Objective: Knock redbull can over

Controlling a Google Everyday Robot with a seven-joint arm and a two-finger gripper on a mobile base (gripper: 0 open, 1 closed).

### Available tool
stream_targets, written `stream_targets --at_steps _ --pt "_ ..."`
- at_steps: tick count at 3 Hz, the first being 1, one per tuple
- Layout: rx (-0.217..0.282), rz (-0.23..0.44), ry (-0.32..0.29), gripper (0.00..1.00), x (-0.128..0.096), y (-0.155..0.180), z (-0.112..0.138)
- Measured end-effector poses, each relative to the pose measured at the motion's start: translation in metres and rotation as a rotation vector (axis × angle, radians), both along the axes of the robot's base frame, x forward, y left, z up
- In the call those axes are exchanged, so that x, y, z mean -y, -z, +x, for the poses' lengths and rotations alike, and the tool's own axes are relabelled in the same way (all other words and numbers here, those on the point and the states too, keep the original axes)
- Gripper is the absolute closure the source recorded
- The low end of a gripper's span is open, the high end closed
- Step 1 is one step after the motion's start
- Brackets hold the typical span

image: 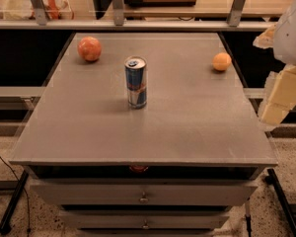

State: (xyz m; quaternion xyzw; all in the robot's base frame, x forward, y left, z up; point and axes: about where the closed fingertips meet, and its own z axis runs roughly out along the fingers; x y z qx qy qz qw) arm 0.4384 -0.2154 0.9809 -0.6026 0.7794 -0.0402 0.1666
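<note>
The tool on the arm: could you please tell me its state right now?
Tool: fully open. It hangs beyond the right edge of the table, well apart from the upright can.

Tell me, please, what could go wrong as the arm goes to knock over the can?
The gripper hangs beyond the right edge of the table, far from the upright redbull can; a sweep across may hit the small orange first. Once tipped, the can might roll off.

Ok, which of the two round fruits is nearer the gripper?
The smaller orange fruit at the far right of the table; the gripper hangs off the right edge. The bigger reddish fruit sits far left.
</note>
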Motion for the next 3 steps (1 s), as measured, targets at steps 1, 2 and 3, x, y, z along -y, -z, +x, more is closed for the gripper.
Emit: stream_targets --at_steps 1,2,3 --pt "0.000 0.000 0.000 0.00 0.000 0.000 0.000" --pt "0.010 0.018 -0.014 0.00 -0.002 0.001 0.005" --pt "0.013 0.091 -0.071 0.00 -0.016 0.008 0.019"
